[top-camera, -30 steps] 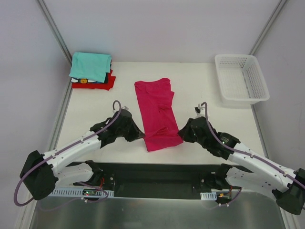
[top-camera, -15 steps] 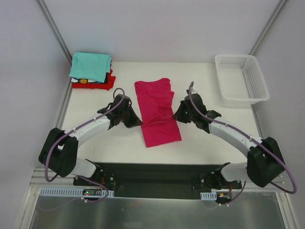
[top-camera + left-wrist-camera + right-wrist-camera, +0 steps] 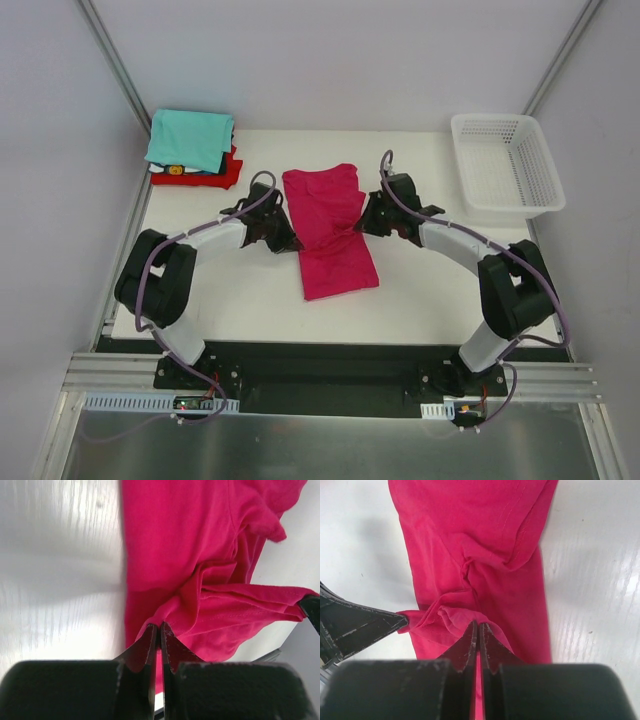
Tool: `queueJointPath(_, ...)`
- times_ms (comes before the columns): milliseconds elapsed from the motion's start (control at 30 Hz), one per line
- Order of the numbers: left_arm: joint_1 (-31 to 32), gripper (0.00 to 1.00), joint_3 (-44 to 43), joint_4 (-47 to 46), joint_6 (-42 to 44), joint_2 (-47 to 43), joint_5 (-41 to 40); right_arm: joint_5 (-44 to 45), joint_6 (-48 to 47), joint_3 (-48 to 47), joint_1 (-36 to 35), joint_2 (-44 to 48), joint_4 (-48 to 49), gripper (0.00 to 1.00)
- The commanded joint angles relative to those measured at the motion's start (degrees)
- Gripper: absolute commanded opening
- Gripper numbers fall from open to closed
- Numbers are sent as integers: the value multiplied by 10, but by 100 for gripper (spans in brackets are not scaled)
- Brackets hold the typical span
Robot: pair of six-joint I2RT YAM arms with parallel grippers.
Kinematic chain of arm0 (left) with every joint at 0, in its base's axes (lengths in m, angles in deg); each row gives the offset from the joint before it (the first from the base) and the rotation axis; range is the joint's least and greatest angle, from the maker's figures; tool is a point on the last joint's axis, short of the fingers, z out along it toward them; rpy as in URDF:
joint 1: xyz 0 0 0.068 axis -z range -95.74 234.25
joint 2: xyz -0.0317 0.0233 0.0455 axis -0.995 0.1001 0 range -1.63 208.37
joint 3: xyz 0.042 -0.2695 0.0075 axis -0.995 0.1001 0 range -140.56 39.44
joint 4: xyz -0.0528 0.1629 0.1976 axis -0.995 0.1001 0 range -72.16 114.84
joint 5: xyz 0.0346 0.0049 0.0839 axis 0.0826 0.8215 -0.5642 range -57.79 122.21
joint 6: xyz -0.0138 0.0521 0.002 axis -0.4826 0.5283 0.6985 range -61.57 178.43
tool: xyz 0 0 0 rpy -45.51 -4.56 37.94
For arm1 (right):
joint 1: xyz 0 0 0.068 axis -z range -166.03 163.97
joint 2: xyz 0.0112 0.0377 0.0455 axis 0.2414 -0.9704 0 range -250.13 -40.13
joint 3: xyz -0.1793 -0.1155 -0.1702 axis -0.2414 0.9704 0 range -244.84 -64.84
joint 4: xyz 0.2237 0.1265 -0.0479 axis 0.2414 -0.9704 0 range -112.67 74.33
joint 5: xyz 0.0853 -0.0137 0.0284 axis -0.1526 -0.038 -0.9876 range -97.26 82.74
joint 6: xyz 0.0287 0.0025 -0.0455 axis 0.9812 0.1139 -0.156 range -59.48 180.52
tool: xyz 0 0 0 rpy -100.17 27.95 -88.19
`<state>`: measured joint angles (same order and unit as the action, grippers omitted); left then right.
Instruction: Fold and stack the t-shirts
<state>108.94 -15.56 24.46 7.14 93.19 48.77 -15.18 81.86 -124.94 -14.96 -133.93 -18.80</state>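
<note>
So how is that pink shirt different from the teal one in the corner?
The magenta-pink t-shirt is a long strip, bunched where it is doubled over; the teal t-shirt is a folded rectangle. Both the left gripper and right gripper pinch the pink one; no gripper touches the teal one. Pink lies on the table; teal tops a stack of folded shirts. Both are soft cloth.

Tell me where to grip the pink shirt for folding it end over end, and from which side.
Pinch the pink shirt at its two long side edges, each hand coming in from its own side. It lies as a narrow strip running away from the arms, both edges held in the grippers. The left hand and right hand grip it so now.
</note>
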Motion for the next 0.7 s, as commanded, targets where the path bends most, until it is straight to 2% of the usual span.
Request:
queueJointPath(0, -14, 0, -48, -18, 31, 39, 17, -25, -17, -35, 15, -20, 22, 0)
queueJointPath(400, -41, 0, -54, -17, 43, 55, 23, -46, -32, -42, 39, -45, 9, 1)
queueJointPath(433, -41, 10, -53, -16, 44, 54, 25, -46, -32, -42, 39, -45, 9, 2)
queueJointPath(533, -41, 25, -52, -17, 45, 50, 27, -50, -33, -43, 39, -46, 8, 2)
queueJointPath(600, -41, 46, -54, -17, 48, 50, 27, -50, -35, -42, 40, -47, 7, 2)
queueJointPath(633, -41, 53, -54, -15, 49, 49, 27, -50, -37, -42, 39, -48, 6, 3)
queueJointPath(667, -41, 73, -54, -15, 46, 49, 28, -51, -38, -42, 39, -51, 6, 4)
